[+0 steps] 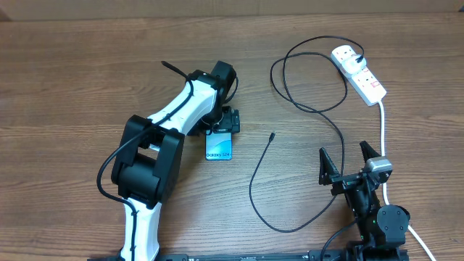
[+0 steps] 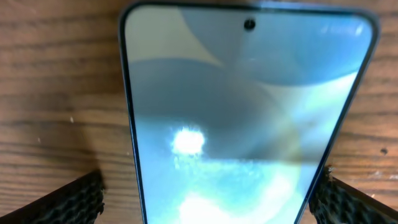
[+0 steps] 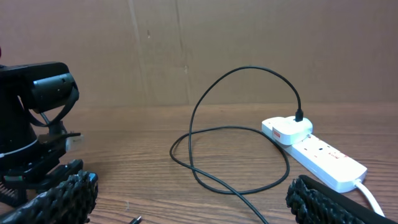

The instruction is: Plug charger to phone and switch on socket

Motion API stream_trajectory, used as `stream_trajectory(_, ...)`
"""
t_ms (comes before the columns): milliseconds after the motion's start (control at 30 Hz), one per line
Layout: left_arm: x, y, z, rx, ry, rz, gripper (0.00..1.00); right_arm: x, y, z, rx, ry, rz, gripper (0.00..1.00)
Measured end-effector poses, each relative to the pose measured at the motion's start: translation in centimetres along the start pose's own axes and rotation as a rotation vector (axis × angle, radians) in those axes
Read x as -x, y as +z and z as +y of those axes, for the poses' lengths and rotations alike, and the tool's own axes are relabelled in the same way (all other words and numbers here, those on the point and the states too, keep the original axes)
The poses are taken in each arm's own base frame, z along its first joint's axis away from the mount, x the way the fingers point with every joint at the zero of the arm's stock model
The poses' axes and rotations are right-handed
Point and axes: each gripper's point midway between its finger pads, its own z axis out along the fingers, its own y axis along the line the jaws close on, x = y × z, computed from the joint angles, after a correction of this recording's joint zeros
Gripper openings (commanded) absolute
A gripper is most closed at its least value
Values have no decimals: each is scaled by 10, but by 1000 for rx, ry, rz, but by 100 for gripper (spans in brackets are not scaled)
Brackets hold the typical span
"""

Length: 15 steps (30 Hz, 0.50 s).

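The phone (image 1: pixel 219 151) lies flat on the wooden table with its "Galaxy S24" lettering towards me. In the left wrist view its blue-white screen (image 2: pixel 249 112) fills the frame. My left gripper (image 1: pixel 228 120) is low over the phone's far end. It is open, its fingers (image 2: pixel 208 205) either side of the phone, with a gap on the left. The charger (image 1: pixel 319 109) loops across the table, its tip (image 1: pixel 272 135) lying free right of the phone and its far end in the socket (image 1: pixel 360 72). My right gripper (image 1: pixel 349 164) is open and empty, near the front edge.
The socket's thick white lead (image 1: pixel 383 134) runs down past my right arm. In the right wrist view the charger's loop (image 3: pixel 236 168) lies ahead, the socket (image 3: pixel 323 155) at right with a white adapter (image 3: pixel 287 130) in it, the left arm (image 3: pixel 37 112) at left, and a cardboard wall behind.
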Motion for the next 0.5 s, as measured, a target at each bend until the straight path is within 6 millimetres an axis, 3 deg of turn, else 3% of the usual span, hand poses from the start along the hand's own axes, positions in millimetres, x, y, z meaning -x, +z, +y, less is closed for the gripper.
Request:
stream_trajectory(167,-7,-5,2,4,1,18,99,0,0,0,0,0,0,100)
stream_trajectory(367,-15,-34,-1,-8,17,-5,100,0,0,0,0,0,-1,100)
stream_trajectory(500,-21,-37,-7,-7,38,-3,100,0,0,0,0,0,0,100)
